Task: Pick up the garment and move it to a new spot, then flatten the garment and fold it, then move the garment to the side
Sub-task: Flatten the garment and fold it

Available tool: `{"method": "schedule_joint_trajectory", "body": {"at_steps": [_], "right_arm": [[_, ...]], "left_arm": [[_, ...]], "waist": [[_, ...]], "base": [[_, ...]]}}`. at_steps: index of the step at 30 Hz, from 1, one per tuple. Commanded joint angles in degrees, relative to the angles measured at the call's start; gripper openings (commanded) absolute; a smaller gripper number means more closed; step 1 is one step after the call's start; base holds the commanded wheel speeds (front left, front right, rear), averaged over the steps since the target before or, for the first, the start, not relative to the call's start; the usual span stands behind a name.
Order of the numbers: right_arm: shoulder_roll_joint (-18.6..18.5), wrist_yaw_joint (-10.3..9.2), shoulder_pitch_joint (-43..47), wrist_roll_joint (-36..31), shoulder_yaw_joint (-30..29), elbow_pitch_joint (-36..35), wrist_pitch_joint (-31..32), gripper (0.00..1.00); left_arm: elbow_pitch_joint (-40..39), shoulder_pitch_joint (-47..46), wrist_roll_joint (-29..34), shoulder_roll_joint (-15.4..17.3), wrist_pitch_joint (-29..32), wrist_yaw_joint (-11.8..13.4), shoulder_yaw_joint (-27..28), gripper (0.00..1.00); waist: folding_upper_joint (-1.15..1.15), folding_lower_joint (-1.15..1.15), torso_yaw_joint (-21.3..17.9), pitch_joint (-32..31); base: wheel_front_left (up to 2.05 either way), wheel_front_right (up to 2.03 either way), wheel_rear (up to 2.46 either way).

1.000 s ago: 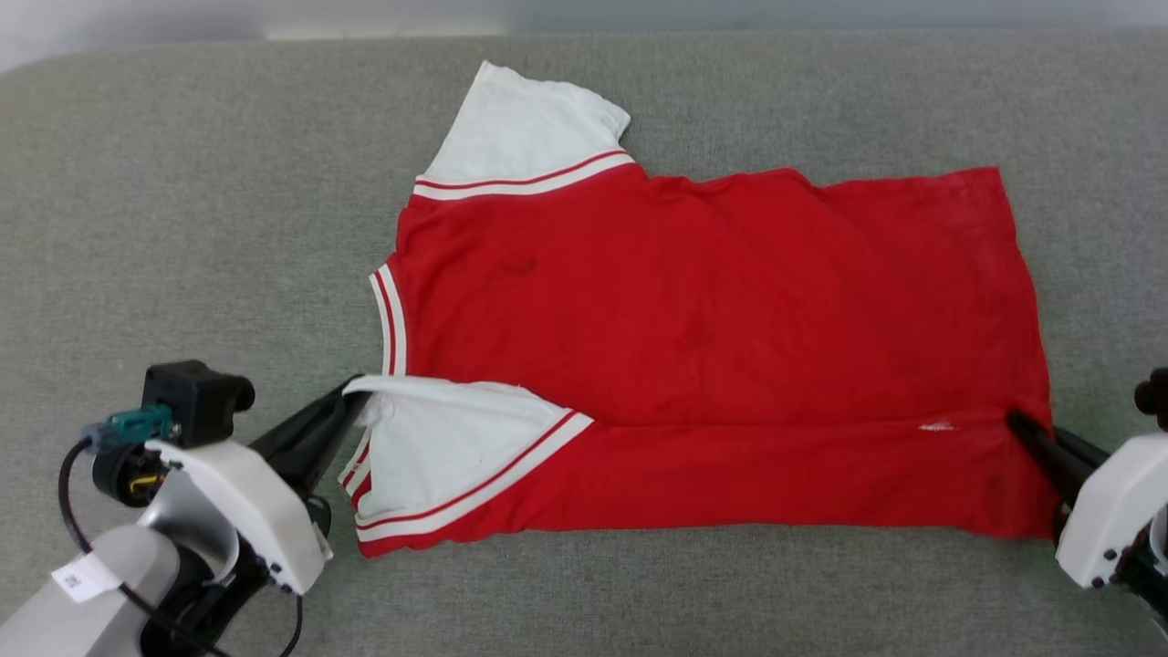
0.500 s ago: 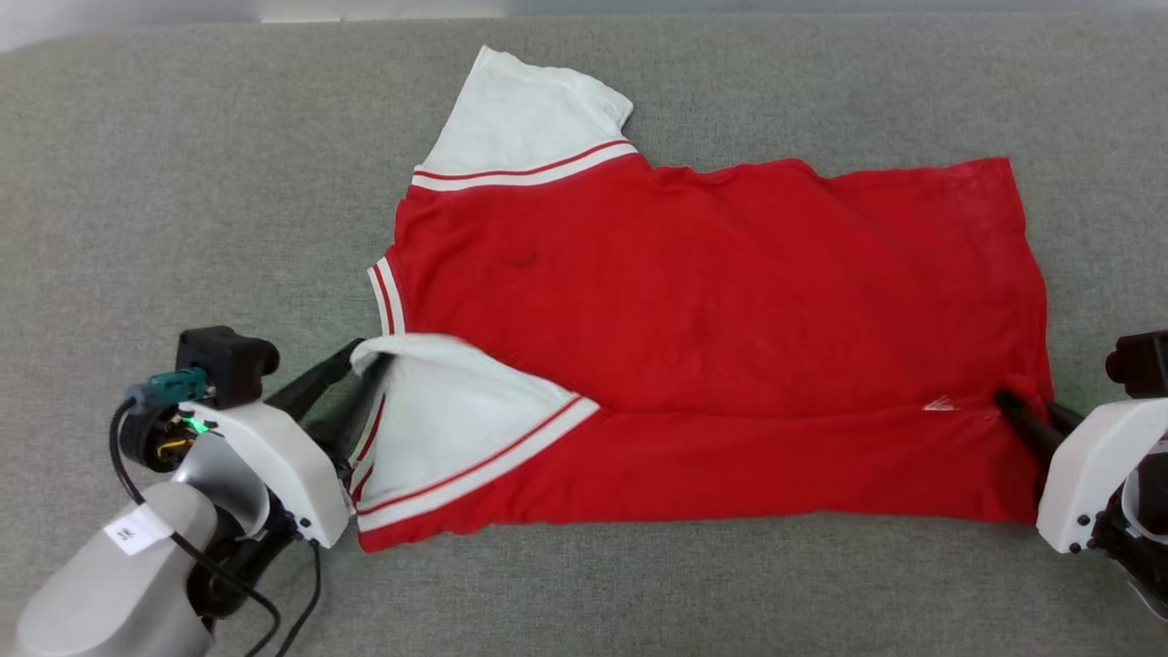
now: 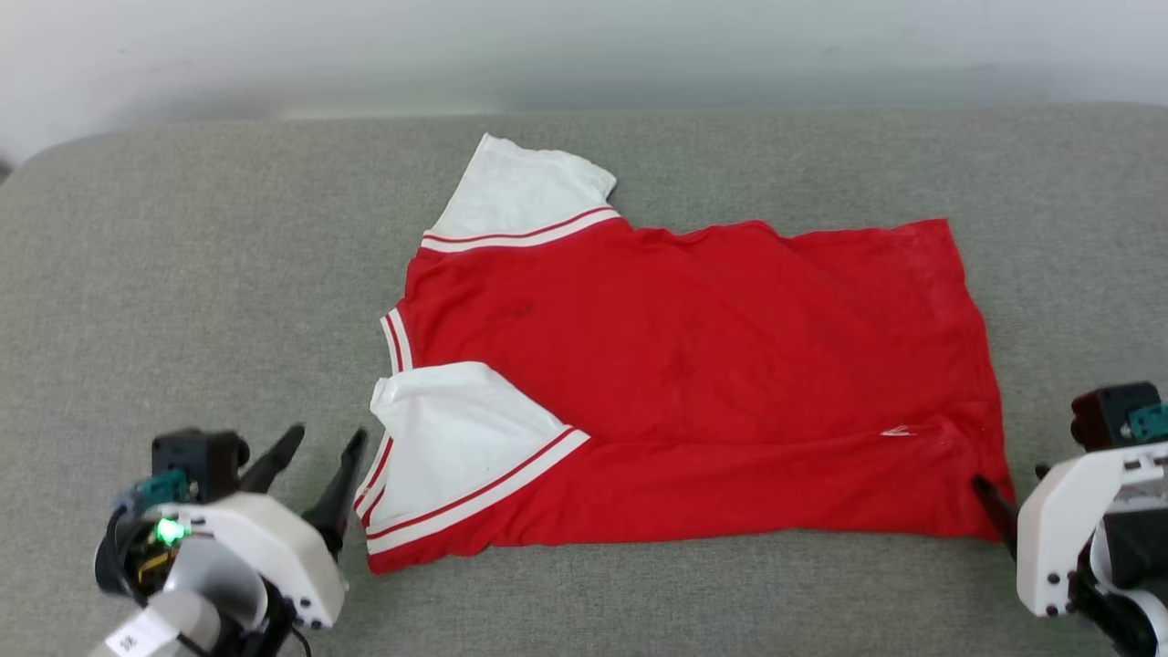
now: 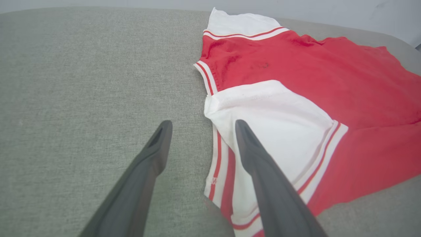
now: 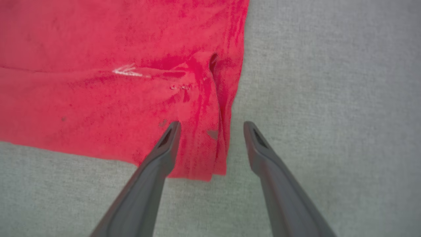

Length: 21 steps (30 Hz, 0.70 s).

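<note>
The garment (image 3: 693, 365) lies spread on the grey surface, red back side up, its near long edge folded over onto the body. One white sleeve (image 3: 525, 192) sticks out at the far left; the other white sleeve (image 3: 452, 429) lies folded onto the red. My left gripper (image 3: 324, 443) stands open just left of that folded sleeve (image 4: 273, 131), holding nothing. My right gripper (image 5: 212, 126) is open above the garment's near right corner (image 5: 204, 154), empty. In the head view one right fingertip (image 3: 984, 488) shows at that corner.
The grey fabric-covered surface (image 3: 228, 274) spreads wide on all sides of the garment. A pale wall (image 3: 584, 46) runs behind its far edge. The surface's rounded left corner (image 3: 55, 155) shows at the far left.
Both grippers have opened and let go of the garment's folded edge, but have barely moved. The sleeve has dropped flat. The head camera has tilted, so the whole picture sits lower.
</note>
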Motion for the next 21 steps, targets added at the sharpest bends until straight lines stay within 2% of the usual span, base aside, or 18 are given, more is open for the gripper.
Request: {"method": "schedule_joint_trajectory", "body": {"at_steps": [1,4,7,14,18,21], "right_arm": [[1.5,-0.03,2.4,-2.2,-1.6,-2.2,2.7,1.00],[4.3,-0.03,5.1,-4.3,-4.3,-6.2,6.1,1.00],[6.8,-0.03,7.8,-5.6,-6.0,-9.7,8.6,1.00],[10.4,-0.03,10.8,-6.4,-7.5,-14.9,11.3,1.00],[12.0,-0.03,11.2,-6.7,-7.7,-16.3,11.1,1.00],[12.6,-0.03,11.2,-6.8,-7.6,-16.9,11.0,1.00]], "left_arm": [[-2.8,2.8,-1.1,0.7,0.7,2.4,0.8,1.00],[-7.0,6.7,-1.9,2.1,2.0,6.1,1.1,1.00],[-10.8,9.7,-3.0,2.8,4.1,8.5,0.8,1.00],[-15.0,12.4,-3.9,4.1,8.4,10.6,-0.9,1.00],[-14.2,12.3,-2.7,4.7,9.5,12.6,-1.6,1.00],[-13.5,12.0,-2.9,4.1,9.8,13.2,-1.5,1.00]], "waist": [[0.00,0.00,-0.6,-1.1],[0.00,0.00,-0.8,-1.3],[0.00,0.00,-1.0,-1.2],[0.00,0.00,-1.7,-0.2],[0.00,0.00,-2.4,0.7],[0.00,0.00,-2.9,1.6]], "base": [[0.00,0.00,0.00],[0.00,0.00,0.00],[0.00,0.00,0.00],[0.00,0.00,0.00],[0.00,0.00,0.00],[0.00,0.00,0.00]]}}
